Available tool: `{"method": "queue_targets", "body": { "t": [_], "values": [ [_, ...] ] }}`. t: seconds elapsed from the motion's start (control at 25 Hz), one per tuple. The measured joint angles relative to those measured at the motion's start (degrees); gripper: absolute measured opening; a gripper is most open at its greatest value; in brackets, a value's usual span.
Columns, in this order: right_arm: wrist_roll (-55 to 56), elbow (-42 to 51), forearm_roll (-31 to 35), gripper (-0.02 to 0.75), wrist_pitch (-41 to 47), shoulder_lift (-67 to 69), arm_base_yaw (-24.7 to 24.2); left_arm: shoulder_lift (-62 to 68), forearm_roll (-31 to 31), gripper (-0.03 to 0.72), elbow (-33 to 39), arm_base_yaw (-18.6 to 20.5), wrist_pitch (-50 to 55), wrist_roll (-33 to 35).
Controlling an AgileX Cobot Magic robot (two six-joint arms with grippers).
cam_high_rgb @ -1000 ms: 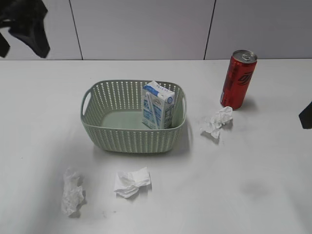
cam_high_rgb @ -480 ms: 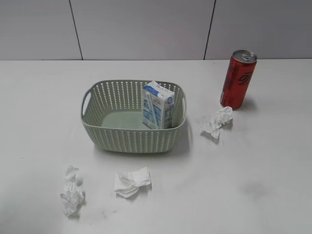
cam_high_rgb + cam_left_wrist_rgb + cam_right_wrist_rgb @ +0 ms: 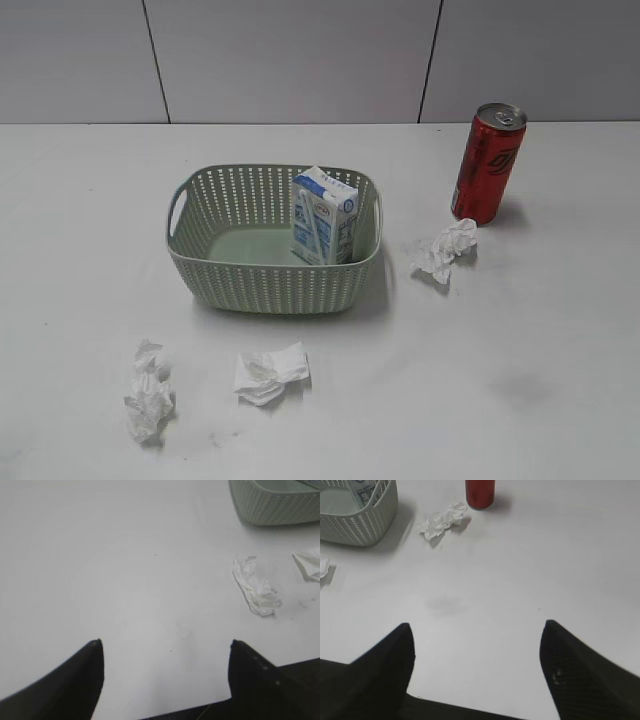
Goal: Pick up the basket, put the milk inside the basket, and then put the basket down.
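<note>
Basket: the basket (image 3: 272,240) rests flat on the table (image 3: 520,330), no arm near it, which reads as already set down.
Milk: the milk (image 3: 323,216) stands upright inside, against the basket's right end, so the load step looks done.
Left gripper: the left gripper (image 3: 165,652) hangs with fingers spread wide over bare table, holding nothing, well apart from the basket.
Right gripper: the right gripper (image 3: 477,635) is likewise wide open and empty.
Clutter: a red can (image 3: 488,162) stands right of the basket; one crumpled tissue (image 3: 442,249) lies between them, two more (image 3: 270,373) (image 3: 148,391) in front.
Open room: the near-right table is bare.
Table edge: probably the dark strip low in the wrist views; too dim to confirm.
</note>
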Motion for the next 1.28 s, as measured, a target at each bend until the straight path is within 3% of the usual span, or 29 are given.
{"method": "queue_targets", "body": {
  "t": [0.28,0.68,1.28],
  "values": [
    [-0.57,5.75,0.18,0.590,-0.02,-4.72,0.00,-13.09,0.10,0.568,6.09,0.00,-3.05,3.39],
    [-3.63,6.61,1.96,0.590,-0.34,-4.79,0.00,-13.70,-2.20,0.557,6.91,0.00,-2.90,7.14],
    [-3.80,6.61,2.01,0.589,-0.40,-4.95,0.00,-13.73,-2.33,0.514,6.91,0.00,-2.90,7.22]
  ]
}}
